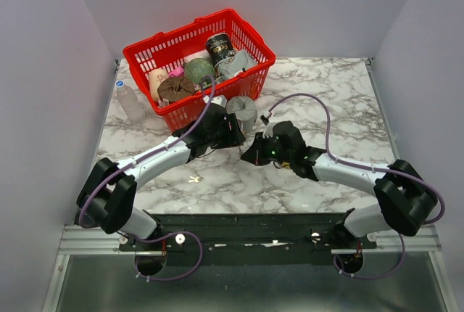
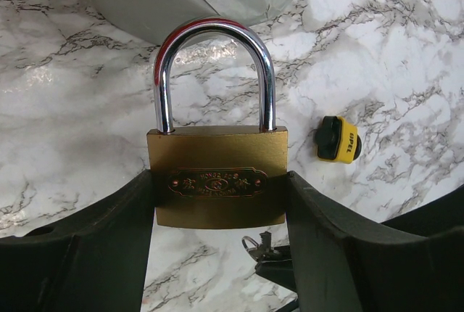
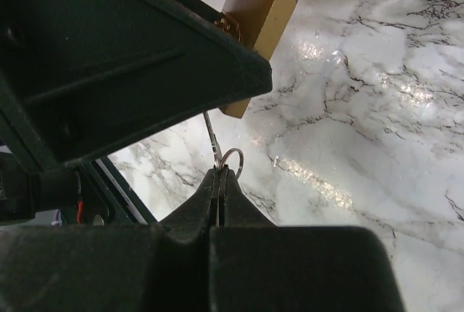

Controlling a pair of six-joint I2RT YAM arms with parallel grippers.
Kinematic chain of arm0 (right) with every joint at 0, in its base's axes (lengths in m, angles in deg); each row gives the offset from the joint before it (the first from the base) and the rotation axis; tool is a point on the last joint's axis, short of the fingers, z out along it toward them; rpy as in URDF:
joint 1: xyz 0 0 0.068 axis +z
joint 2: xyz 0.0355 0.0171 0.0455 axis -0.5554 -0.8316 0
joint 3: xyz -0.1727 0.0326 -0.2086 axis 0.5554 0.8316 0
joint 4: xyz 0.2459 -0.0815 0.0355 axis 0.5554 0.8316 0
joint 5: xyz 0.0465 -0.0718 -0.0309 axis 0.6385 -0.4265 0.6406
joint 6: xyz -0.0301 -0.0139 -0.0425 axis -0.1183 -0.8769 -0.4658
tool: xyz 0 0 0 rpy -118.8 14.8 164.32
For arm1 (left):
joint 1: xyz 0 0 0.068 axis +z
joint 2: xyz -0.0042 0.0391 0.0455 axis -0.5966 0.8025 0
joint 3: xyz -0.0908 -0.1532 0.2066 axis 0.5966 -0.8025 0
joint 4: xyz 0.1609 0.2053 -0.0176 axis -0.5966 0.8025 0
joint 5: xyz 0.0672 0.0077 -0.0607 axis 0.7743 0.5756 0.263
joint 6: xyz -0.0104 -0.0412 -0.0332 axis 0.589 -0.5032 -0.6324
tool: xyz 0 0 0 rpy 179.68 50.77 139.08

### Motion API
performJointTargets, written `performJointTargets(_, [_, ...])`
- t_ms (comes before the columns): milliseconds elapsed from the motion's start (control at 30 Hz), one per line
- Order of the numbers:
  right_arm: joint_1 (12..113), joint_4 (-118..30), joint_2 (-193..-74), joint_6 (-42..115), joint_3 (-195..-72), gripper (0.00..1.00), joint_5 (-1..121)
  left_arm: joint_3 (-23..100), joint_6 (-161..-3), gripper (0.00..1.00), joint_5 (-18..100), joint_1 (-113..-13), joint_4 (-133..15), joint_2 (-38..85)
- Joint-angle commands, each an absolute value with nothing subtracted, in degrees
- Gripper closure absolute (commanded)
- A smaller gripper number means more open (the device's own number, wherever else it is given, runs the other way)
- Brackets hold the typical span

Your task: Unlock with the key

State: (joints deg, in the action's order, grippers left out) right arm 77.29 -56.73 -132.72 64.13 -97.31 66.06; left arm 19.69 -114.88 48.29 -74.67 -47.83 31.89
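Across the marble desk [image 1: 341, 101], seen from above, a red basket [image 1: 250, 80] full of odds and ends sits toward 11 o'clock. At the basket's 6 o'clock edge stands a grey cylinder [image 1: 243, 111]. Just beyond it, again toward 6 o'clock, the two arms meet near the desk's middle. The left jaws grasp a brass padlock [image 2: 217, 181] by the sides of its body. It is held upright, with both legs of its steel shackle [image 2: 215, 58] seated in the body. At 3 o'clock of the padlock in the left wrist view, a small yellow-and-black piece [image 2: 338, 138] lies on the marble. The right jaws are clenched on the key [image 3: 211, 134], whose blade points toward 12 o'clock at the padlock's underside. Whether its tip has entered cannot be told. A ring [image 3: 233, 158] hangs at the key's head.
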Motion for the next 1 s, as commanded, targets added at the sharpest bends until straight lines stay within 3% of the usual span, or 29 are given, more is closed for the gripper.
performJointTargets(0, [77.6,-55.5,-134.8,64.4,-99.5,0.99,67.8,19.8,-115.8,1.0,46.9,-75.0,-52.9,29.3])
performJointTargets(967, [77.6,-55.9,-136.8,64.8,-100.5,0.99,69.7,20.1,-115.1,1.0,47.4,-75.3,-52.7,29.4])
